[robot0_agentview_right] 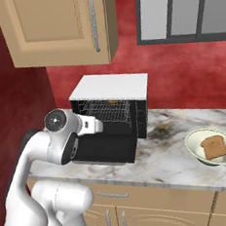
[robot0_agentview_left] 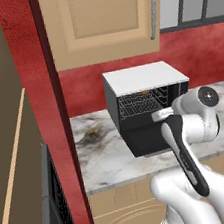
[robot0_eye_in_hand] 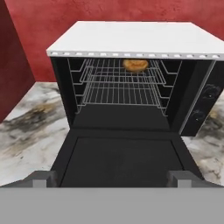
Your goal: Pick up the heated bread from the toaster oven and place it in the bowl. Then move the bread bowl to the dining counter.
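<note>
Since the heated bread [robot0_eye_in_hand: 135,65] at the back of the toaster oven [robot0_eye_in_hand: 131,39] rack looks light, stiff and crumbly, the released jaws should pinch its edges gently.

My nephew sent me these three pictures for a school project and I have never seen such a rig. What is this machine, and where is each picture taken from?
It is a white robot arm in a rendered kitchen. Two pictures come from cameras behind it, left and right; the third looks along its gripper, whose fingers stand apart and hold nothing. On the marble counter stands a black toaster oven, door dropped open, with a browned piece of bread at the back of its wire rack. To the oven's right lies a pale bowl that already holds a toast slice.
</note>
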Motion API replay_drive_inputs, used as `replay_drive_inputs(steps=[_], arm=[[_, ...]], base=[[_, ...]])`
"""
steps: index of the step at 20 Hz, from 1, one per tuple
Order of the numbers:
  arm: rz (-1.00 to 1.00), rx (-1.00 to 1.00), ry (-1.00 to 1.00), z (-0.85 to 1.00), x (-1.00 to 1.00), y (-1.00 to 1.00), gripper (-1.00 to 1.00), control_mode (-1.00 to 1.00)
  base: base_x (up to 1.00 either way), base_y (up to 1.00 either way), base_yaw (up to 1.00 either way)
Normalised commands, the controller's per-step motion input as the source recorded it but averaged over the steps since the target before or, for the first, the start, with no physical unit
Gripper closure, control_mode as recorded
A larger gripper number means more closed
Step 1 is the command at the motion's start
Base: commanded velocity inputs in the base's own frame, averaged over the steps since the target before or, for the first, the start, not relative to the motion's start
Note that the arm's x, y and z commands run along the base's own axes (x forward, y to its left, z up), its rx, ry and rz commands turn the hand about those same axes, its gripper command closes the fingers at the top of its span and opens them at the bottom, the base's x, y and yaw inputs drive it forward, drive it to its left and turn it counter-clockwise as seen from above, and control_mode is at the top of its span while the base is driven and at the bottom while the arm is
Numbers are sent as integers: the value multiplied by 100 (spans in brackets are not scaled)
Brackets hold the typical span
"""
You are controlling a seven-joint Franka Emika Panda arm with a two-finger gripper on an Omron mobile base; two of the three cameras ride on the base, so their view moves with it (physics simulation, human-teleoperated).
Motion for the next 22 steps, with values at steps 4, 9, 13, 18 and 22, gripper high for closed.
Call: replay_drive_inputs(steps=[4, 9, 13, 18, 22], arm=[[0, 0, -8, 0, 22, 0, -100, -100], [0, 0, -3, 0, 18, 0, -100, -100], [0, 0, 0, 0, 28, 0, -100, -100], [0, 0, -1, -2, 29, 0, -100, -100], [0, 0, -4, -1, 29, 0, -100, -100]], base=[[0, 0, 0], [0, 0, 0], [0, 0, 0], [0, 0, 0], [0, 0, 0]])
